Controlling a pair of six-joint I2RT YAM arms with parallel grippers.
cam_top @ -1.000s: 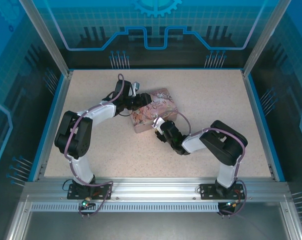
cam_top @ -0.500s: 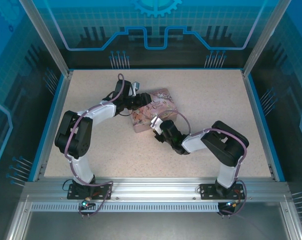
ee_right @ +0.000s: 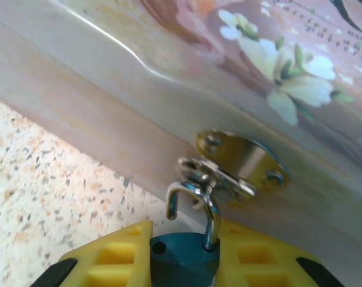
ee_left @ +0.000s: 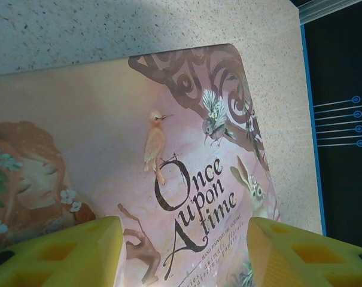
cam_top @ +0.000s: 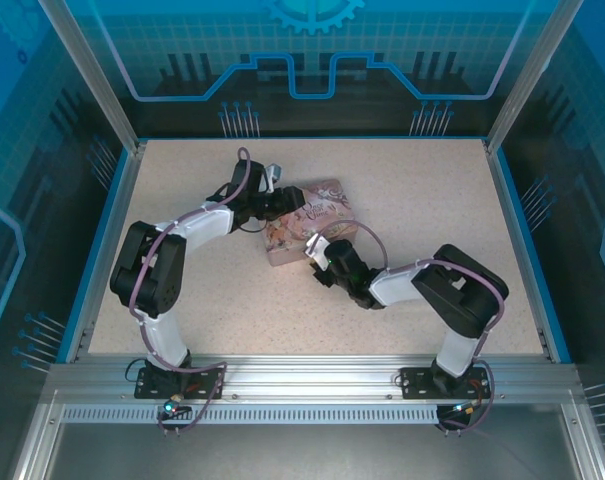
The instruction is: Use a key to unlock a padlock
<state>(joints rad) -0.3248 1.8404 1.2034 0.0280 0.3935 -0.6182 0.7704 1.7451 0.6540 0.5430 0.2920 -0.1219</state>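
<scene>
One padlock (ee_right: 178,262) is gripped by the right pincer (ee_right: 182,269); its shackle (ee_right: 212,209) could be snagged on the hasp (ee_right: 243,164) if pulled askew.

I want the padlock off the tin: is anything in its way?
Yes. The padlock, gripped by the right end effector, has its shackle open at one end, yet hooked through the latch loop on the tin side.

Glossy pink tin (ee_right: 127,78), shiny brass-coloured hasp (ee_right: 243,158), blue padlock (ee_right: 183,260) with polished metal shackle (ee_right: 212,218), matt speckled table (ee_right: 43,185)
</scene>
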